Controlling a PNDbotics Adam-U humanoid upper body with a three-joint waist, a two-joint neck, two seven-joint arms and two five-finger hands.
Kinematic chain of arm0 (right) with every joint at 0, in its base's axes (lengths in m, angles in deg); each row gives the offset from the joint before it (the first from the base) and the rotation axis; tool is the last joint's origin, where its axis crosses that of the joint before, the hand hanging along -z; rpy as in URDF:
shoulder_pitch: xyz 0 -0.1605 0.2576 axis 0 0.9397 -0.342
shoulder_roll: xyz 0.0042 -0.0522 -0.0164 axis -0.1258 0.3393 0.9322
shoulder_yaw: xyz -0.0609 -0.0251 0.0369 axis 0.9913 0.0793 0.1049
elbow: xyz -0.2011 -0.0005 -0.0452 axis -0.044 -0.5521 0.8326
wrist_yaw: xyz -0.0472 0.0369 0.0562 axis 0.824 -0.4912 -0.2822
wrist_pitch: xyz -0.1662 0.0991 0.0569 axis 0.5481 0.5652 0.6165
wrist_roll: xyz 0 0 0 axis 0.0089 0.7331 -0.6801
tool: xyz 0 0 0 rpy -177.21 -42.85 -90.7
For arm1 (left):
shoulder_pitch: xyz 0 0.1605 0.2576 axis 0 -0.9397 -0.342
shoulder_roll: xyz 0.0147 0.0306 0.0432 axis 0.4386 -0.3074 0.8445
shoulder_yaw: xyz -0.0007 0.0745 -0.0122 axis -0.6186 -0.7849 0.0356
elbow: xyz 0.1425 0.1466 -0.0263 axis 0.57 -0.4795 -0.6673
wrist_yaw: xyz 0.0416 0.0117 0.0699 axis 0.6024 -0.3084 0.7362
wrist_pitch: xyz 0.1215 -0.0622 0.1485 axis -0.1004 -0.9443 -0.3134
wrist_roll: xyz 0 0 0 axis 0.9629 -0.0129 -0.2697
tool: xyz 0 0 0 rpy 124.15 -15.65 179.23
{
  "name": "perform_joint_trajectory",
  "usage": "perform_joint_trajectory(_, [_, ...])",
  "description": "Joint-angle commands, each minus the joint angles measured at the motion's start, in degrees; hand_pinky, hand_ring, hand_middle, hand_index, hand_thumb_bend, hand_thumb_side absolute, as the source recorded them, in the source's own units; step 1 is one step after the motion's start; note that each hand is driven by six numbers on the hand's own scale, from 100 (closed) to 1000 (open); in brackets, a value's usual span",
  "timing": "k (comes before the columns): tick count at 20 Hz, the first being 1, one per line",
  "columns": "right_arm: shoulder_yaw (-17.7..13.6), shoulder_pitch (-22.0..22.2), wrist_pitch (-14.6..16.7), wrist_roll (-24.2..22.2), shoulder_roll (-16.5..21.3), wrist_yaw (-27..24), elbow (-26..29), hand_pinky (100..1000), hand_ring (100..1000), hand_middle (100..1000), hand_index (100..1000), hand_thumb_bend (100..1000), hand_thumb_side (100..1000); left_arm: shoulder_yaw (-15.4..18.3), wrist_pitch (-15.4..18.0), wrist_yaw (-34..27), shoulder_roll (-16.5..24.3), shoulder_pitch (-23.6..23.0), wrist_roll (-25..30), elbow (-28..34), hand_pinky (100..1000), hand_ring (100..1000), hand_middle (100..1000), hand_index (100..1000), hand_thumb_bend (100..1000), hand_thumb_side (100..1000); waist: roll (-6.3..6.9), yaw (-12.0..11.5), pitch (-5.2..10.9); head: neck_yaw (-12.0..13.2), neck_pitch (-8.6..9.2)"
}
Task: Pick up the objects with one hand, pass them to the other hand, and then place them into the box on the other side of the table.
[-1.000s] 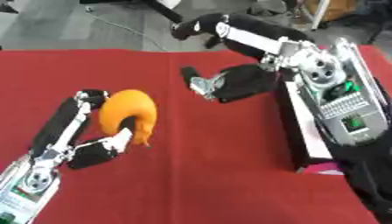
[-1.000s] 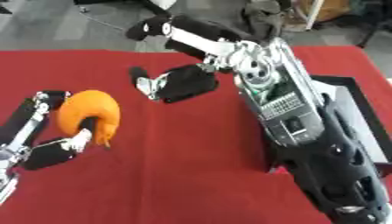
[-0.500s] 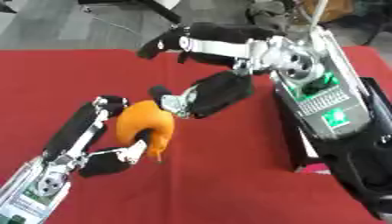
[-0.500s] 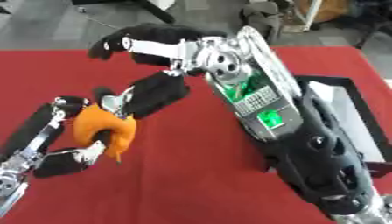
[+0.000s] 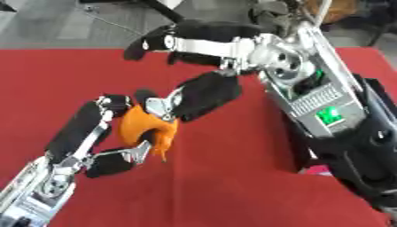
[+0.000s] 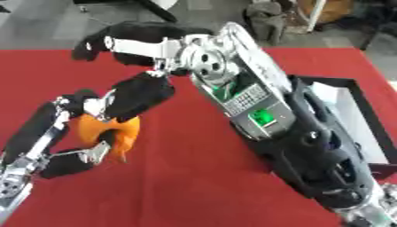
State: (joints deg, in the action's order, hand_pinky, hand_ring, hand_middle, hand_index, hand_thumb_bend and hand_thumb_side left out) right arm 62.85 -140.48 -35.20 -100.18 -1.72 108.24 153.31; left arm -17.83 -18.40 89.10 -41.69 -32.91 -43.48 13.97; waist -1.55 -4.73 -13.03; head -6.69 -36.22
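An orange, rounded object [image 5: 142, 127] hangs above the red tablecloth [image 5: 225, 186], with my left hand [image 5: 87, 150] shut on it: fingers curl over its left side and the thumb presses from below. My right hand [image 5: 203, 94] reaches in from the upper right, fingers stretched out, and its thumb is at the top of the object. The black-rimmed box [image 6: 358, 101] with a pale inside lies at the right edge of the table, largely hidden behind my right forearm.
My right forearm [image 6: 263, 115], with a green light on it, crosses the right half of the views above the box. Grey floor and dark chair legs [image 5: 163, 9] lie beyond the far table edge. Bare red cloth stretches along the front.
My left hand has moved the orange object slightly to the right. The right hand has swung down and left from mid-table until it meets the object.
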Motion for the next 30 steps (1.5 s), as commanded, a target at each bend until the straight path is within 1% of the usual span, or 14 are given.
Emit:
perform_joint_trajectory(1, [0.26, -1.35, -7.12, -6.24, 1.81, -1.54, 1.35, 853, 1000, 885, 932, 100, 536, -0.01, -0.04, 2.01, 0.34, 0.54, -1.67, 0.62, 621, 525, 444, 538, 100, 480, 0.07, 0.02, 1.35, 0.08, -0.49])
perform_joint_trajectory(3, [1.52, -1.32, -6.78, -6.24, 2.4, -1.82, 0.54, 856, 1000, 887, 933, 132, 523, -0.19, 0.07, 3.08, 0.46, 0.63, -2.07, 0.91, 623, 527, 446, 538, 100, 481, 0.04, 0.0, 1.35, 0.05, -0.52])
perform_joint_trajectory(6, [3.06, -1.12, -5.49, -6.24, 2.75, -1.68, -1.33, 862, 1000, 887, 934, 188, 473, -0.28, -0.03, 4.19, 0.49, 0.71, -2.63, 1.46, 622, 527, 446, 538, 100, 484, 0.0, -0.08, 1.35, -0.07, -0.45])
perform_joint_trajectory(12, [4.07, -0.88, -3.09, -6.24, 2.59, -0.63, -4.42, 880, 1000, 889, 931, 217, 417, -0.4, -0.41, 6.45, 0.65, 0.81, -4.96, 2.97, 621, 527, 446, 534, 100, 460, -0.05, -0.22, 1.3, -0.22, -0.32])
perform_joint_trajectory(18, [4.73, -0.92, -1.15, -6.24, 2.57, 1.44, -6.61, 908, 1000, 897, 931, 224, 383, -0.89, 0.65, 7.0, 1.05, 0.75, -7.2, 4.04, 622, 528, 446, 532, 100, 451, -0.08, -0.37, 1.23, -0.36, -0.1])
perform_joint_trajectory(22, [4.85, -0.99, -0.63, -6.24, 2.48, 2.52, -7.6, 911, 1000, 895, 931, 221, 379, -1.12, 1.87, 6.56, 1.22, 0.6, -8.85, 4.47, 620, 526, 445, 532, 100, 456, -0.09, -0.42, 1.22, -0.46, 0.01])
perform_joint_trajectory(24, [4.56, -1.04, -0.54, -6.24, 2.52, 3.42, -7.47, 918, 1000, 915, 931, 218, 353, -1.29, 2.41, 6.75, 1.42, 0.46, -9.34, 4.64, 620, 527, 445, 532, 100, 446, -0.09, -0.41, 1.24, -0.54, 0.18])
perform_joint_trajectory(25, [4.46, -0.97, -0.55, -6.24, 2.51, 3.98, -7.49, 919, 1000, 931, 925, 210, 347, -1.43, 2.86, 6.99, 1.52, 0.4, -9.77, 4.87, 621, 529, 447, 532, 100, 440, -0.09, -0.41, 1.26, -0.59, 0.27])
perform_joint_trajectory(28, [4.67, -0.83, -0.32, -6.24, 2.42, 4.68, -8.23, 922, 1000, 943, 922, 194, 338, -1.72, 4.37, 8.13, 1.66, 0.38, -11.13, 5.53, 622, 531, 450, 531, 100, 430, -0.08, -0.41, 1.3, -0.7, 0.5])
perform_joint_trajectory(30, [4.92, -0.78, -0.11, -6.24, 2.42, 5.0, -8.9, 923, 1000, 949, 913, 177, 311, -1.83, 5.27, 8.94, 1.73, 0.42, -12.07, 5.93, 624, 534, 452, 531, 100, 416, -0.05, -0.4, 1.31, -0.76, 0.6])
